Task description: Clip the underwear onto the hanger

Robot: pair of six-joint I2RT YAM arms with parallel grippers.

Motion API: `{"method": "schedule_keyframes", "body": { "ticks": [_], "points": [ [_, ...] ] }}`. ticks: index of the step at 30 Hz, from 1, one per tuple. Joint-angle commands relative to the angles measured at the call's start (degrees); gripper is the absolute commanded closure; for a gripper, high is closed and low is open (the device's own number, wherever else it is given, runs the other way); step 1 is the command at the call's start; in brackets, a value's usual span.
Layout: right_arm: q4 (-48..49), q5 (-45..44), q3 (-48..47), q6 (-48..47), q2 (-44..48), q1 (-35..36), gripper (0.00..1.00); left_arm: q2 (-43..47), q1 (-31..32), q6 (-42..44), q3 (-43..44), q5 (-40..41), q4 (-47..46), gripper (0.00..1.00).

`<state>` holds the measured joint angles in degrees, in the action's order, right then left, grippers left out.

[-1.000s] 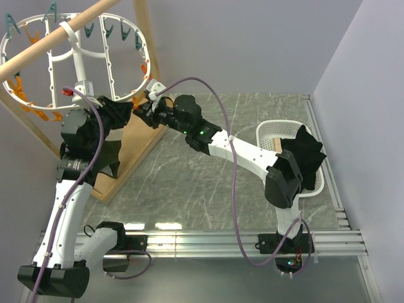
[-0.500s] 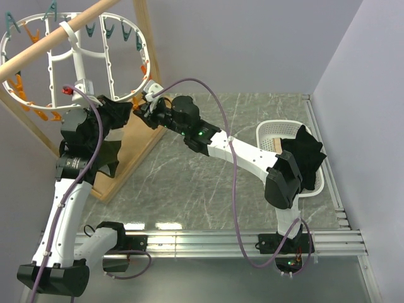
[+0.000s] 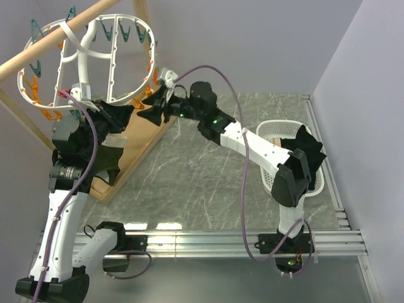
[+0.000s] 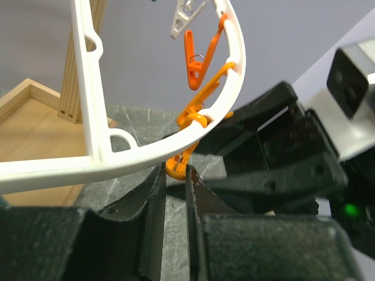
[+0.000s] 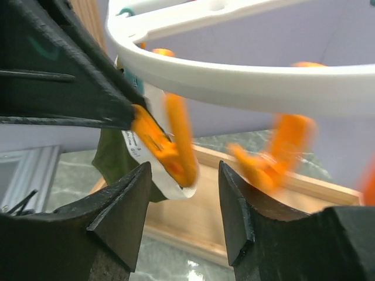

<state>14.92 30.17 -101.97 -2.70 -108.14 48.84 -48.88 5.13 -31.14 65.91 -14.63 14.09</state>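
Left wrist view: the left gripper (image 4: pixel 174 175) pinches its matte black fingers on a glossy orange clothespin (image 4: pixel 196 114) dangling from the hanger (image 4: pixel 88 117), a curved white plastic frame. The right gripper (image 5: pixel 184 168) is spread, holding nothing. The underwear (image 5: pixel 111 158), soft olive fabric, hangs apart from that pin.

The hanger (image 3: pixel 153 60) has swung up and rightward.

Jammed at ten o'clock: boxed in under the hanger (image 4: pixel 58 170) rim and wooden pole (image 3: pixel 57 38), orange clothespin (image 4: pixel 181 158) pinched in the left end effector (image 4: pixel 174 175), right end effector (image 5: pixel 184 175) gaping just beyond, nose to nose. Wide open across the mid-counter (image 3: pixel 202 183). Blocked at three o'clock by the basket (image 3: pixel 265 134), at nine by the wooden tray (image 3: pixel 136 151).
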Motion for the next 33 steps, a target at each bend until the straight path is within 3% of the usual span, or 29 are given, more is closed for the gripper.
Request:
{"method": "schedule_keyframes", "body": {
  "ticks": [1, 15, 21, 26, 30, 33],
  "points": [
    [3.2, 11.7, -4.5, 6.6, -0.4, -3.9, 0.44, 0.1, 0.2, -0.1, 1.9, -4.2, -0.7, 1.00],
    [7.8, 25.5, -10.1, 12.5, -5.7, -4.8, 0.47, -0.5, -0.1, 0.3, 2.7, -4.3, 0.1, 1.00],
    [9.1, 25.7, -11.4, 12.9, -6.4, -4.3, 0.68, -0.2, -0.2, 0.5, 2.1, -4.4, 0.3, 1.00],
    [9.2, 23.4, -12.2, 13.5, -6.6, -3.9, 1.00, 0.7, -0.3, 0.3, 1.9, -3.4, 0.9, 0.96],
    [7.4, 19.1, -10.4, 10.3, -5.1, -2.6, 1.00, 2.2, -0.5, -0.9, 1.9, -1.3, 1.3, 0.61],
    [6.2, 13.4, -8.7, 6.9, -3.8, -1.1, 1.00, 3.3, -0.8, -1.3, 1.9, 0.6, 3.2, 0.49]
  ]
}}
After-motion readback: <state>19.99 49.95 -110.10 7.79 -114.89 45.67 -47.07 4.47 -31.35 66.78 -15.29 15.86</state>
